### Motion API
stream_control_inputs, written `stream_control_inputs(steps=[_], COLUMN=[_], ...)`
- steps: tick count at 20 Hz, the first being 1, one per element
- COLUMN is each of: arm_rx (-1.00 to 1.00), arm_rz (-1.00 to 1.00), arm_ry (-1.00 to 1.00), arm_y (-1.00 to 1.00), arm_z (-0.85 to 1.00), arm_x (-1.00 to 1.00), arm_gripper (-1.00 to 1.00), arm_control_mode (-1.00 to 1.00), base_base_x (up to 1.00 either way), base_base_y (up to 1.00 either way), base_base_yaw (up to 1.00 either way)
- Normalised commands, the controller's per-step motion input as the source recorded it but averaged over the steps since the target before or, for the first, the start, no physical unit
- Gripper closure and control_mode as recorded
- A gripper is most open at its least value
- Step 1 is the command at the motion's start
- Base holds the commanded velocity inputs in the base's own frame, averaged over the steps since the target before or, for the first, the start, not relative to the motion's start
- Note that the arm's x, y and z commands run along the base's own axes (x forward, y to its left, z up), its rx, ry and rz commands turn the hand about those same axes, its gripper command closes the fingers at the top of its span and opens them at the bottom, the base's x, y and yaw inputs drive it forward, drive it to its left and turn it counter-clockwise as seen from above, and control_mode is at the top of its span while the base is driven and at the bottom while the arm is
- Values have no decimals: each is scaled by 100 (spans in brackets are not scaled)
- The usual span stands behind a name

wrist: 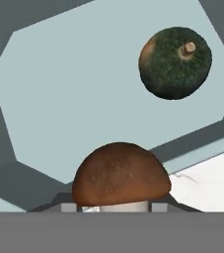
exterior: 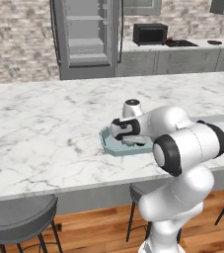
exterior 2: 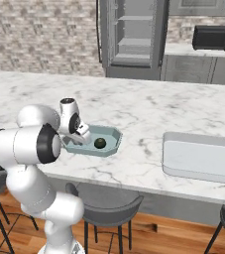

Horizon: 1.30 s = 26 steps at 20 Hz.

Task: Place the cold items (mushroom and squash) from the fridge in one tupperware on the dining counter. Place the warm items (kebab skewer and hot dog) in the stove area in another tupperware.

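A pale blue octagonal tupperware (exterior: 107, 142) (exterior 2: 115, 137) (wrist: 84, 99) sits on the marble dining counter (exterior: 44, 128), near its front edge. A dark green squash (exterior 2: 100, 143) (wrist: 175, 63) lies inside it. My gripper (exterior: 131, 141) (exterior 2: 82, 138) (wrist: 114, 207) hangs just over the tupperware's near side, pointing down, shut on a brown-capped mushroom (wrist: 121, 174). In the hand view the mushroom sits over the tupperware's rim, apart from the squash. The kebab skewer and hot dog are out of view.
A pale rectangular tupperware sits on the counter to the right. Stools (exterior: 19, 217) (exterior 2: 104, 201) stand below the front edge. Across the room are the open fridge (exterior: 86, 34) and a microwave (exterior: 149, 33) on the back counter.
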Motion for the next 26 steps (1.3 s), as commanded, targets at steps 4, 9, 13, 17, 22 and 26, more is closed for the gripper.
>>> stream_control_inputs(steps=[4, 9, 13, 17, 22, 26], arm_rx=[0, 0, 0, 0, 0, 0], arm_rz=[0, 0, 0, 0, 0, 0], arm_ry=[-10, -7, -7, -1, 0, 2], arm_y=[0, 5, 3, 0, 0, 0], arm_z=[-26, -25, -23, -4, 33, 37], arm_x=[34, 26, 7, 0, -30, -31], arm_gripper=[100, -100, -100, -100, -100, -100], arm_control_mode=[-100, -100, -100, -100, -100, -100], base_base_x=[0, 0, 0, 0, 0, 0], base_base_y=[0, 0, 0, 0, 0, 0], base_base_yaw=[0, 0, 0, 0, 0, 0])
